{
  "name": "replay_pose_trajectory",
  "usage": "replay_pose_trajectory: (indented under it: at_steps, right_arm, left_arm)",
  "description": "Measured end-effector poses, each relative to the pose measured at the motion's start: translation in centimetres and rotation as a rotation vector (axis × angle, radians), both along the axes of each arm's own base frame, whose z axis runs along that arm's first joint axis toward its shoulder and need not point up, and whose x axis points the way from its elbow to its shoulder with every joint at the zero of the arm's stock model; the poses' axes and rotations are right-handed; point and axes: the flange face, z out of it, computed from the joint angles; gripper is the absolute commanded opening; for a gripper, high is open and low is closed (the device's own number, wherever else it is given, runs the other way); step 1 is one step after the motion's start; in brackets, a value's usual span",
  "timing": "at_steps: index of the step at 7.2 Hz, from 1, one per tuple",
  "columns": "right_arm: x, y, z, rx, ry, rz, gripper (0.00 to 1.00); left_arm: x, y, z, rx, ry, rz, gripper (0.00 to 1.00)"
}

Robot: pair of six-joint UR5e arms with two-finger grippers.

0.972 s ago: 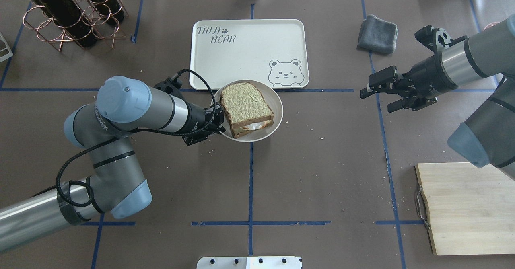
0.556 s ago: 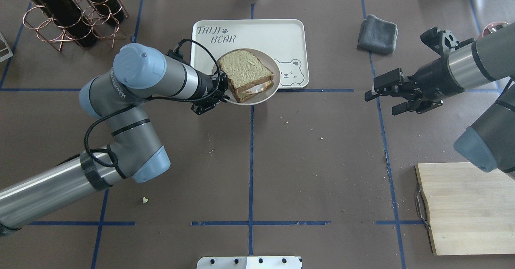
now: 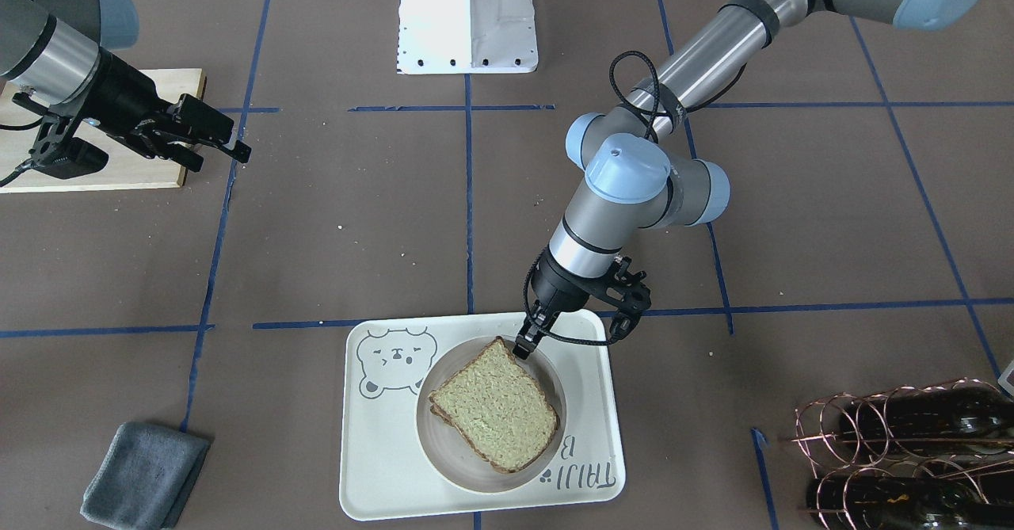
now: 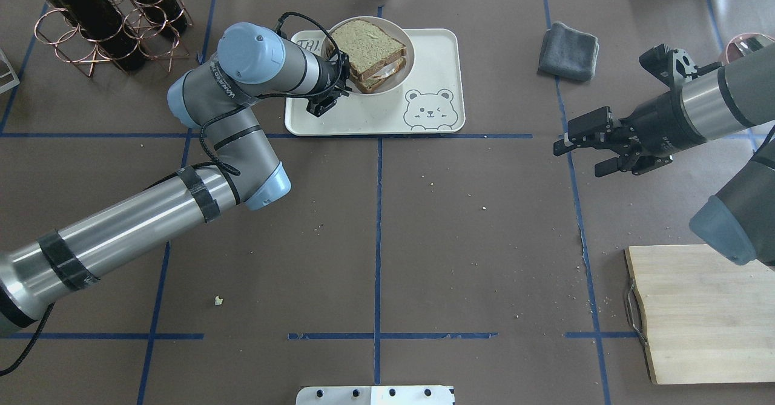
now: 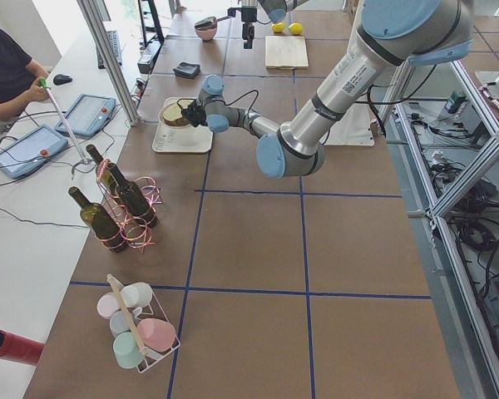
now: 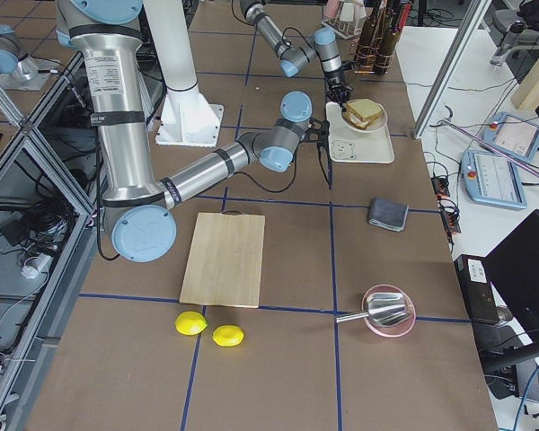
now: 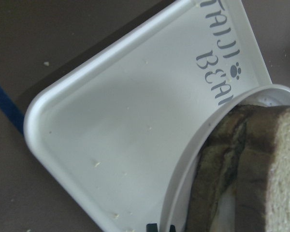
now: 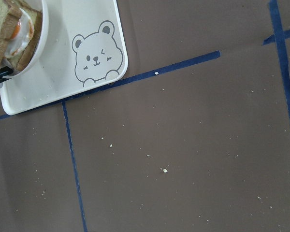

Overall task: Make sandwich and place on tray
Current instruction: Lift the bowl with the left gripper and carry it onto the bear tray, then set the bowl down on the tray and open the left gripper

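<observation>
The sandwich is two bread slices with the white egg between them, lying in a small round plate. My left gripper is shut on the plate's near-left rim and holds it over the left part of the cream tray. I cannot tell whether the plate touches the tray. In the front-facing view the sandwich and plate sit inside the tray's outline, with the left gripper at the rim. My right gripper is open and empty over the table, right of the tray.
A folded grey cloth lies right of the tray. A wooden cutting board is at the near right. A copper rack with wine bottles stands at the far left. Two lemons and a pink bowl lie farther to the right.
My left arm has carried the plate with the sandwich away from me, from the table in front of the tray to over the tray. The right gripper drifted slightly to the right.
</observation>
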Motion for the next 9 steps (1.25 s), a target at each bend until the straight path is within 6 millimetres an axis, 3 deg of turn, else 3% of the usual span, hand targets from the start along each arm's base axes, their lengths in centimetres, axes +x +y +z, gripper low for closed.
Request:
replay_pose_trajectory:
  at_steps: [2, 4, 5, 7, 8, 9]
  right_arm:
    - [0.1, 0.1, 0.0, -0.002, 0.0, 0.001, 1.0]
    - [0.1, 0.2, 0.2, -0.004, 0.001, 0.0, 1.0]
    - [0.1, 0.2, 0.2, -0.005, 0.002, 0.001, 1.0]
    - [0.1, 0.2, 0.3, -0.006, 0.002, 0.0, 1.0]
    - [0.1, 0.2, 0.3, -0.006, 0.001, -0.001, 1.0]
    - [0.1, 0.2, 0.2, -0.006, 0.001, -0.001, 1.0]
  left_arm:
    - [1.7, 1.0, -0.3, 0.007, 0.007, 0.021, 0.0]
    - [2.9, 2.1, -0.2, 0.008, 0.005, 0.041, 0.06]
    - [3.5, 2.5, 0.1, 0.007, 0.001, 0.05, 0.14]
    - [4.1, 3.2, 0.3, 0.02, -0.007, 0.068, 0.38]
    - [4.2, 3.3, 0.3, 0.039, -0.017, 0.078, 0.45]
    - [4.0, 3.4, 0.4, 0.062, -0.026, 0.087, 0.45]
